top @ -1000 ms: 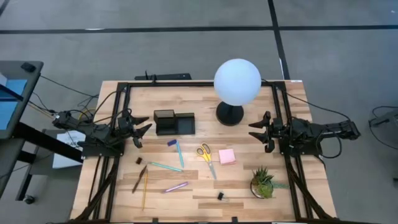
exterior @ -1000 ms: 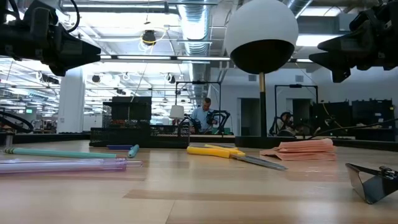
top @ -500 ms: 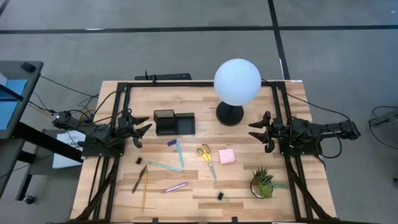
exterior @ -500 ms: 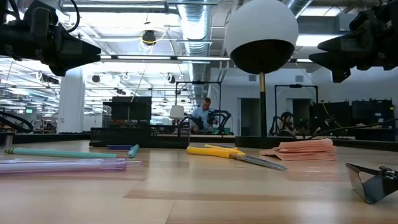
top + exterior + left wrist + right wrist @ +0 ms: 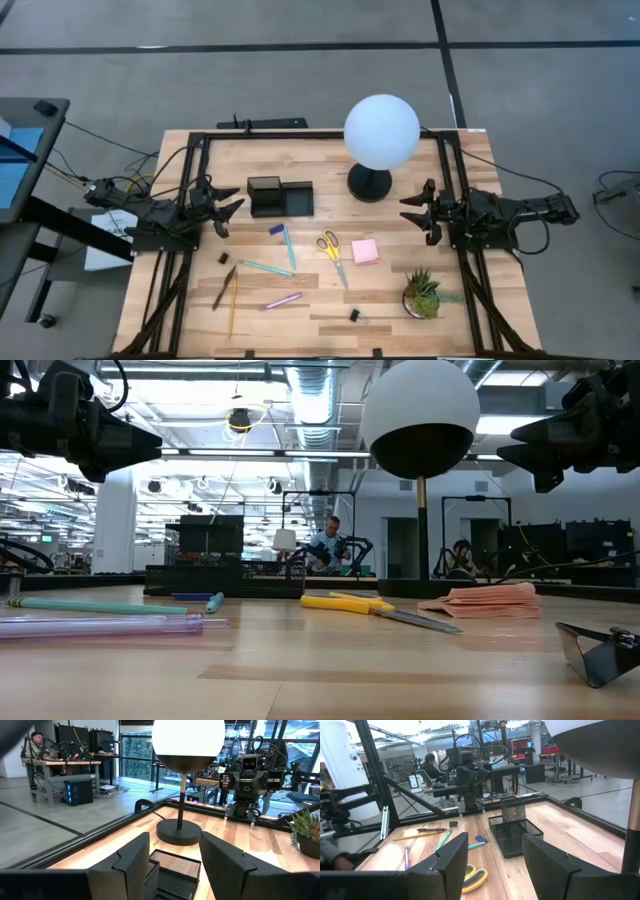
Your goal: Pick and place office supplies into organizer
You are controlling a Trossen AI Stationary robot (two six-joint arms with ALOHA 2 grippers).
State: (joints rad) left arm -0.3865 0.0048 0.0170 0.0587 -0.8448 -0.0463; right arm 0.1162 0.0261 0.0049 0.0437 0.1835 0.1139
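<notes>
Two arms flank our table: we see the left gripper (image 5: pixel 228 215) and right gripper (image 5: pixel 415 212) partly open, empty. Scissors (image 5: pixel 332 250) and pens lie loose before the organizer (image 5: pixel 281 197).

A robotics lab: other robot rigs (image 5: pixel 248 775), workbenches (image 5: pixel 60 765), exposed ceiling ducts (image 5: pixel 310 390).

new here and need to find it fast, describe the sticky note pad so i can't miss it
Start at the big white globe lamp. The square pink sticky-note pad lies flat below its round black base, between the yellow-handled scissors and the green potted plant. It is the only pink square.
</notes>
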